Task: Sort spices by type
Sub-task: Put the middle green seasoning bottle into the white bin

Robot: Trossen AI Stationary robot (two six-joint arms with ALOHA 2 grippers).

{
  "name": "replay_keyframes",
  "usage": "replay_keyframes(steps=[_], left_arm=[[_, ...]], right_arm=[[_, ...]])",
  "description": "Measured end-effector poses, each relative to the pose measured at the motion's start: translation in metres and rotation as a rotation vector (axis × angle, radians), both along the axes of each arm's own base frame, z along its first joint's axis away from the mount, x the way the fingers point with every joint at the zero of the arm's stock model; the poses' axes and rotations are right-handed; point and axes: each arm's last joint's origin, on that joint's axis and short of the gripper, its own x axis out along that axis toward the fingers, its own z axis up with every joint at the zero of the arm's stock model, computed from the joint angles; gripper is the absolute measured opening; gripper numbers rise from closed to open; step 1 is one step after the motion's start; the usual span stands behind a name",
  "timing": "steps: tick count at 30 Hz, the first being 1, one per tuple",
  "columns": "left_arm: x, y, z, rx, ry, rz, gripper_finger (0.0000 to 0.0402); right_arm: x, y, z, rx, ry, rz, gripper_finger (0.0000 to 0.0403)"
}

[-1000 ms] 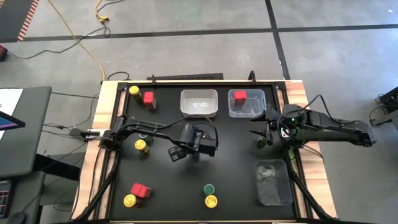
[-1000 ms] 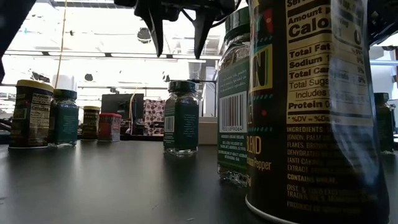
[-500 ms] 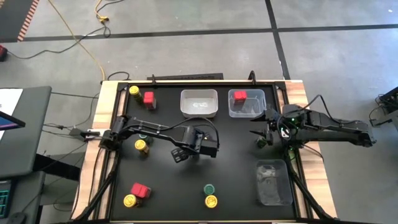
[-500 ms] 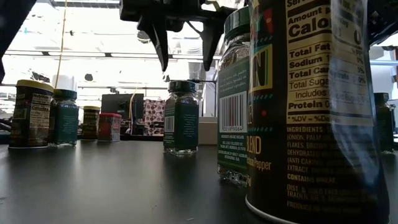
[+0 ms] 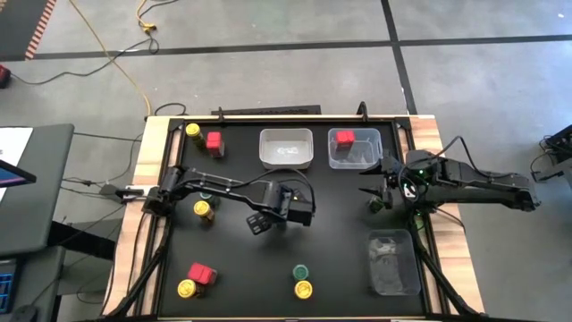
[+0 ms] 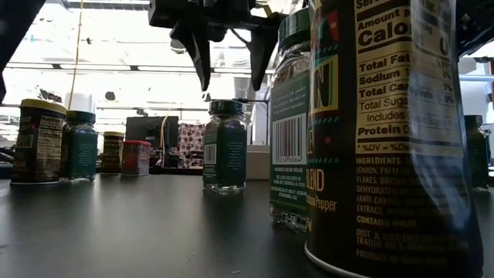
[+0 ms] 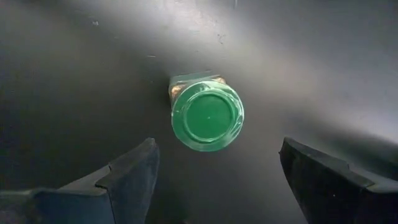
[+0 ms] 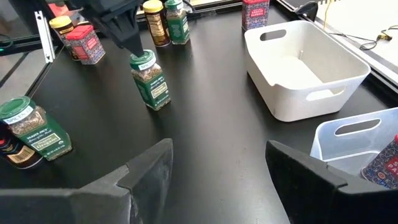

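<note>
The left gripper [image 6: 228, 54] hangs over the middle of the black table [image 5: 340, 268], directly above a small green-lidded glass spice jar [image 7: 206, 115], and its two dark fingers [image 7: 134, 171] now stand wider apart than they did a second ago. Over that second the arm has also shifted slightly, so that in the low view the fingers sit lower and more squarely over the jar's lid. The jaws are open and empty, one on each side of the lid with clear space between; nothing is touching the jar, which stands upright on the table.

This reads as the lining-up stage before a pick: the spread looks wide enough to pass the lid, so a straight descent and a close seem to be what remains.

The right gripper [image 8: 214, 165] waits near the right edge, its fingers parted and holding nothing, just beside a clear plastic bin [image 5: 355, 159] that already holds a red boxy spice container [image 5: 345, 138]. A white plastic bin [image 5: 286, 161] beside it looks empty. Most of the other jars and red boxes remain scattered over the table, so the sorting is at an early stage.
</note>
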Motion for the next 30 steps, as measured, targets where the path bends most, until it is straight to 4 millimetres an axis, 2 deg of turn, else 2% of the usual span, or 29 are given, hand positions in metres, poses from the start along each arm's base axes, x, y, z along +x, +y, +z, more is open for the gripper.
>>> replay_keyframes(steps=[9, 24, 30], left_arm=[[0.0, 0.017, -0.001, -0.079, 0.043, 0.012, 0.0311], [0.012, 0.02, -0.062, -0.169, 0.028, 0.011, 0.0307], [0.012, 0.02, -0.064, -0.169, 0.024, 0.012, 0.0307]], right_arm=[[0.0, 0.0, 0.0, 0.0, 0.0, 0.0, 0.0286], [0.0, 0.0, 0.0, 0.001, 0.001, 0.003, 0.0286], [0.0, 0.0, 0.0, 0.001, 0.001, 0.004, 0.0286]])
